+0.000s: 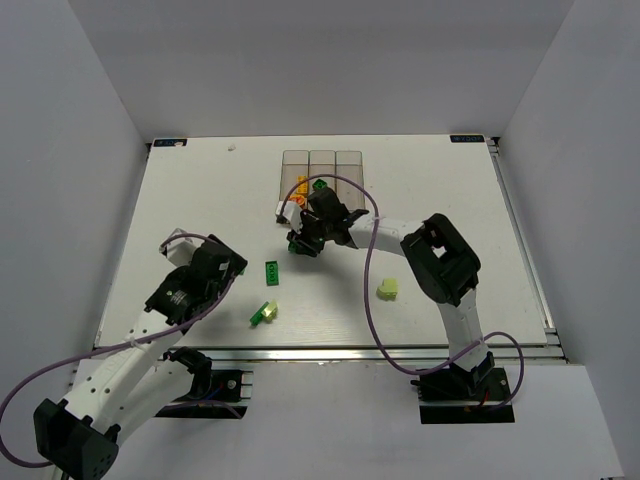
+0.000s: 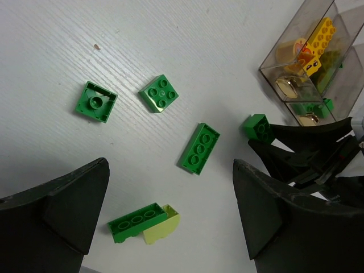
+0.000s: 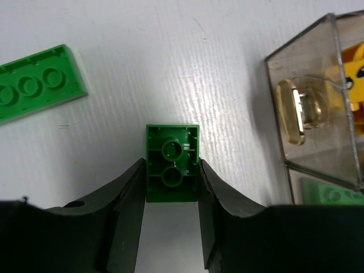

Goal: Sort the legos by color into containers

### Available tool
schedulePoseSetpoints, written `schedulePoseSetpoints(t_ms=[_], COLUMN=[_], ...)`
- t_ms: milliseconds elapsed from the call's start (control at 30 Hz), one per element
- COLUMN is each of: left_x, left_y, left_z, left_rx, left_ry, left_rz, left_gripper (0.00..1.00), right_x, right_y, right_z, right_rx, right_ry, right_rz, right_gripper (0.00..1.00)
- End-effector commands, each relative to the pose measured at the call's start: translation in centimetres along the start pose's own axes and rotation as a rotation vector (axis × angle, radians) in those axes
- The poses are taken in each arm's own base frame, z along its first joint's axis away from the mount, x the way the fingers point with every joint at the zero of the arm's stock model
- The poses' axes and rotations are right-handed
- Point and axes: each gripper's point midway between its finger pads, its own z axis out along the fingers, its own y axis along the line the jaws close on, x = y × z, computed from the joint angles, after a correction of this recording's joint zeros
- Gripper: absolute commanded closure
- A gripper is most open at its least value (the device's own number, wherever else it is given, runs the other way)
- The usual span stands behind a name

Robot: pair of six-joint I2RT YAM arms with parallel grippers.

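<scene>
My right hand (image 3: 172,173) grips one green brick (image 3: 172,139); the bins (image 1: 321,153) hold a few, and several more remain on the tabletop (image 1: 450,200).

green legos (image 2: 199,148), clear containers (image 1: 322,160), white table (image 1: 450,200)

Loose green legos (image 2: 199,148) nr containers (image 1: 348,165)
</scene>
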Motion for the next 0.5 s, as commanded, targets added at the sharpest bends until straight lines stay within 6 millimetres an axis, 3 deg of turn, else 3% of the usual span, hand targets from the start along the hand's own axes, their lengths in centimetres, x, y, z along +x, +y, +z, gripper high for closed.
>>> schedulePoseSetpoints(t_ms=[0,67,267,367,467], left_x=[0.3,0.5,0.4,0.2,0.1], left_y=[0.2,0.3,0.6,0.8,0.6], left_z=[0.3,0.5,0.7,0.9,1.0], left_rx=[-0.005,-0.009,-0.024,-0.045,-0.053], left_ry=[0.004,0.008,-0.01,-0.025,-0.027], left_rz=[-0.026,-0.026,-0.055,-0.094,-0.12], left_gripper=[0.02,0.02,0.02,0.02,0.02], right_x=[-2.1,-3.8,-10.0,-12.4,-13.2], right_y=[0.4,0.7,1.3,0.2,-2.3], right_z=[-0.7,-1.7,-6.2,-7.9,-9.1], right_rx=[-0.074,-0.119,-0.18,-0.127,-0.052], right_ry=[-0.065,-0.095,-0.255,-0.303,-0.317], right_rz=[-0.014,0.002,-0.013,0.01,0.093], right_gripper=[0.91,1.0,1.0,1.0,1.0])
